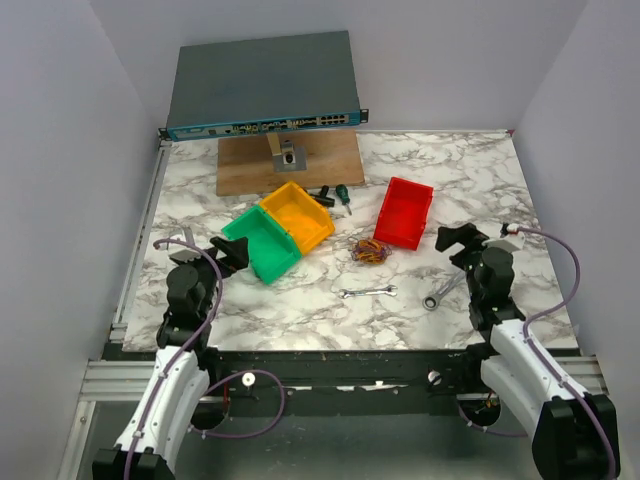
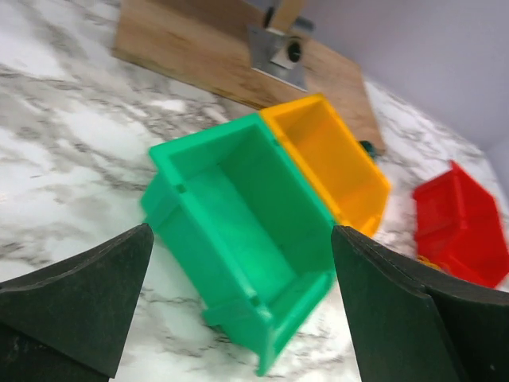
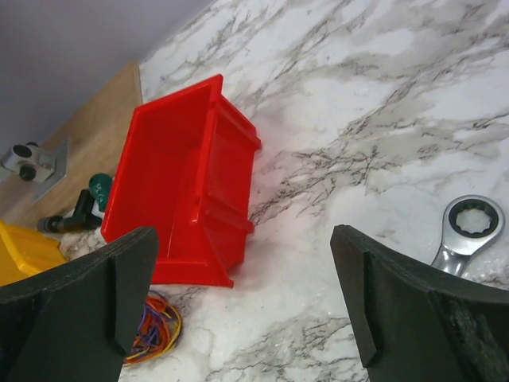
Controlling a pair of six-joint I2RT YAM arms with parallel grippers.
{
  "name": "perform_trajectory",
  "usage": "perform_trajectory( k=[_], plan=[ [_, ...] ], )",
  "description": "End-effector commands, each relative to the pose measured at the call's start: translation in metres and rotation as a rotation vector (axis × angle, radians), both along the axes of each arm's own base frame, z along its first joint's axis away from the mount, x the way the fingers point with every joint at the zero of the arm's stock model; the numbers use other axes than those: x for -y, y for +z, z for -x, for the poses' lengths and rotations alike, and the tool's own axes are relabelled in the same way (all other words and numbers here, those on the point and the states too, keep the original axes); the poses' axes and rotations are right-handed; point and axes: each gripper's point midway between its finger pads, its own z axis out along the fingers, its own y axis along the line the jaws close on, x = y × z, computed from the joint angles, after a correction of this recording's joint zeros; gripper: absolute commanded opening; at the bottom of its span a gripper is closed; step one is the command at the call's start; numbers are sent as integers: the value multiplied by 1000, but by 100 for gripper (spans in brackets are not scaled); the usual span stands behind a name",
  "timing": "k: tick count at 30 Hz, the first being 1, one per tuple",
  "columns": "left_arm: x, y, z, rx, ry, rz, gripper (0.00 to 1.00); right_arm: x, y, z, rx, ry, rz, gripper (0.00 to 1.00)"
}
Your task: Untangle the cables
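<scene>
**Table [image 1: 450, 170], white marble pattern, seen from above and from both wrists; all positions are given relative to the red bin [image 1: 405, 212].**

- **Cables [image 1: 371, 250]:** one small bunched coil of orange, yellow, red and dark strands. It lies flat on the table just beside the red bin's near-left corner, and neither claw touches it. In the right wrist view the left finger hides part of the coil.
- **Right claw [image 1: 460, 240]:** just right of the red bin and pointed towards it. The jaws are spread wide with nothing between them.
- **Left claw [image 1: 230, 252]:** well to the left of the red bin, on the far side of the green bin from it. The jaws are spread wide and hold nothing. Its wrist view frames the green bin between the two fingers.
- **Yellow bin [image 1: 296, 215]:** left of the red bin and well apart from it.
- **Green bin [image 1: 262, 243]:** further left still, set side by side against the yellow bin.
- **Screwdriver [image 1: 342, 196]:** green handle, lying left of the red bin, between it and the yellow bin. A dark tool lies beside it.
- **Spanner [image 1: 368, 292]:** on the near side of the red bin, beyond the cables.
- **Ratchet wrench [image 1: 440, 292]:** near and slightly right of the red bin. Its ring end shows beside the right finger in the right wrist view.
- **Board [image 1: 250, 170]:** wooden, beyond and left of the red bin, carrying a small metal bracket.
- **Switch [image 1: 262, 85]:** a flat grey unit, farthest from the red bin, behind the board, with its port row facing the arms.
</scene>
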Motion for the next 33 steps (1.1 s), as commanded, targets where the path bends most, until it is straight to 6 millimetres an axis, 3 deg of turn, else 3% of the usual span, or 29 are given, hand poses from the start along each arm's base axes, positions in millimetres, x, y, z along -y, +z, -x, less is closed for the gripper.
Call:
perform_trajectory(
  k=[1,6,8,12,16,22,28,33],
  plan=[
    [39,27,9,16,-195,139,99,-24,-3,-4,-114,109,-59,100],
    [41,20,12,7,-167,286,99,-49,-2,-4,-183,251,-70,100],
    [55,32,14,103,-266,260,99,-56,-3,-6,-201,289,-52,100],
    [83,35,8,28,-309,124,99,-80,-14,-19,-247,372,-63,96],
    [115,51,7,54,-377,60,98,-119,-22,-30,-297,461,-21,94],
    [161,54,-3,1,-521,-50,97,-167,-42,-43,-373,592,77,89],
    [184,47,-22,-88,-555,-71,97,-182,-65,-45,-447,606,120,82],
    [211,42,-32,-156,-615,-67,97,-185,-86,-32,-511,624,148,76]
  ],
)
